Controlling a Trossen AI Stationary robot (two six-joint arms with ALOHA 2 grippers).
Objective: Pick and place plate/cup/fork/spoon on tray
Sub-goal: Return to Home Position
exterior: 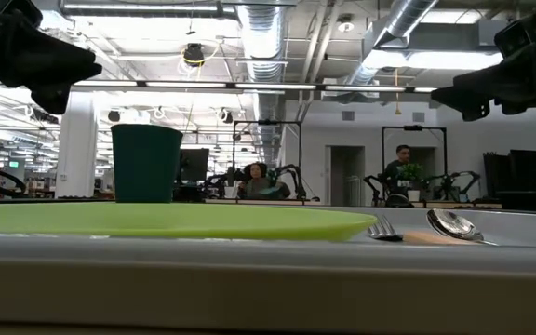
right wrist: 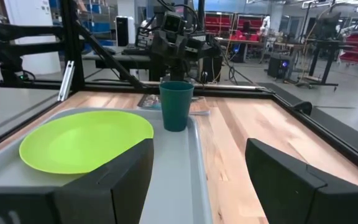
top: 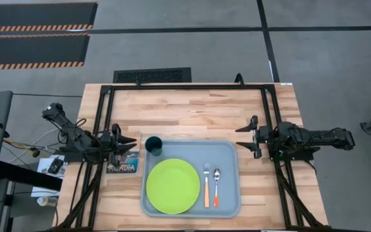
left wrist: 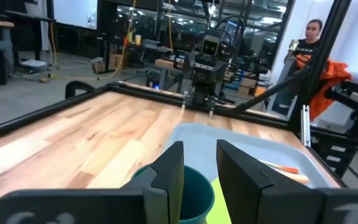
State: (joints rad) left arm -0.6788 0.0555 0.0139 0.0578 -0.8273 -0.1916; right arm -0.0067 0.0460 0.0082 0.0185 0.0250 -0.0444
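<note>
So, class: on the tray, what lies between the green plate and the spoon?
The fork lies between the plate and the spoon, parallel to the spoon, in the high view.

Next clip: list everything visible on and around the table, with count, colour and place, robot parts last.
tray: one, pale grey-blue, on the wooden table, centre front.
plate: one, lime green, lying in the tray's left part.
cup: one, dark teal, upright at the tray's back left corner.
fork: one, orange handle, in the tray right of the plate.
spoon: one, orange handle, in the tray, just right of the fork.
picture card: one, on the table left of the tray.
left gripper: one, dark, left of the cup, jaws open.
right gripper: one, dark, right of the tray, jaws open wide.
</note>
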